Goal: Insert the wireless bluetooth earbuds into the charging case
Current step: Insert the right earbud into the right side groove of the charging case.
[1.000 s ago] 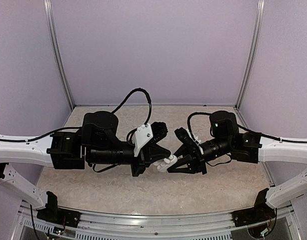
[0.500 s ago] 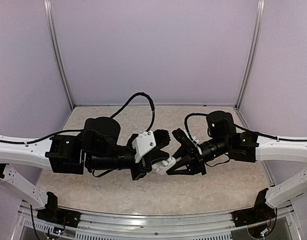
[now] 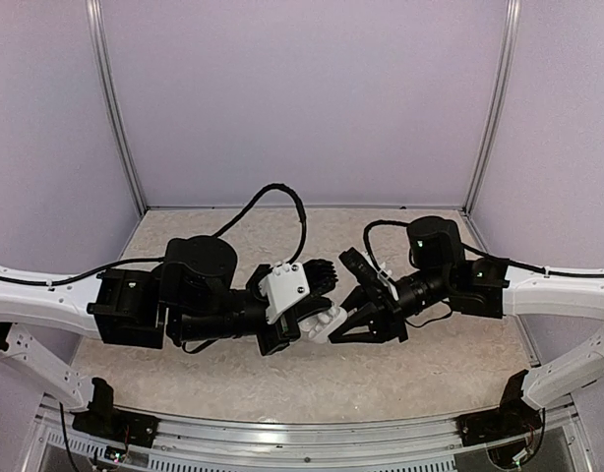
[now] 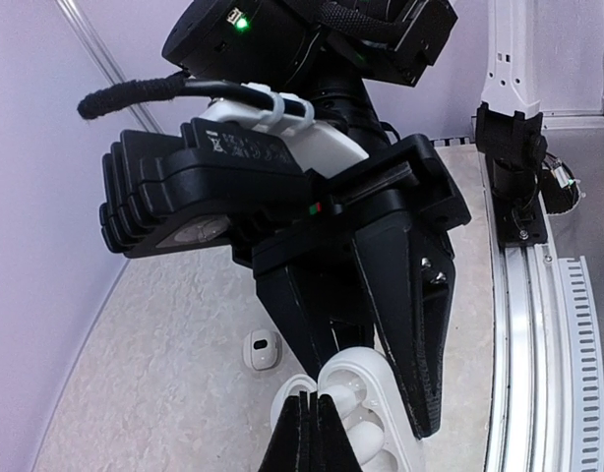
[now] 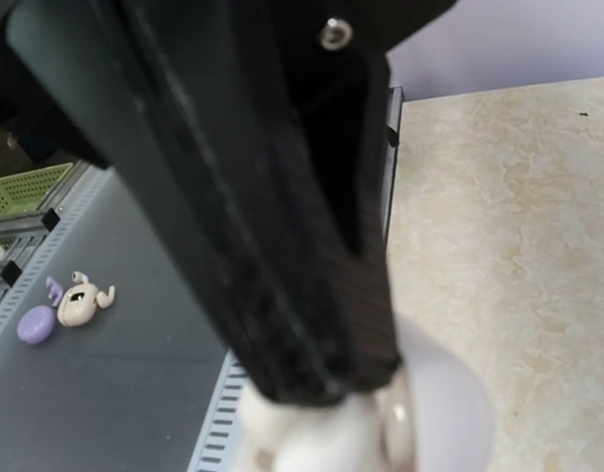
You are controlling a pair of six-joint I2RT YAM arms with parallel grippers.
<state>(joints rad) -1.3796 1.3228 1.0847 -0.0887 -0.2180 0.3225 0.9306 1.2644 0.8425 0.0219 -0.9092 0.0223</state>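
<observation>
The one container, the charging case (image 4: 381, 413), hangs open in mid-air over the middle of the surface (image 3: 430, 364), a little toward 6 o'clock in the overhead view. Inside its oval rim sit two rounded whitish lumps (image 4: 357, 433). Whether they are the earbuds or moulded seats cannot be told.

Counted: one case, two lumps in it, and one small white piece (image 4: 263, 349) with a dark spot. That piece lies alone on the surface, at 10 o'clock from the case in the left wrist view, well apart from it.

The left arm (image 3: 46, 295) reaches in from 9 o'clock and the right arm (image 3: 568, 295) from 3 o'clock. Both are stretched roughly level above the surface, and their ends meet at the case. The right jaws come down from 12 o'clock in the left wrist view and clasp the case between their two black fingers. The left jaws are clenched to a point, with their tips at the case's 10 o'clock edge. Whether anything is pinched between them cannot be told.
</observation>
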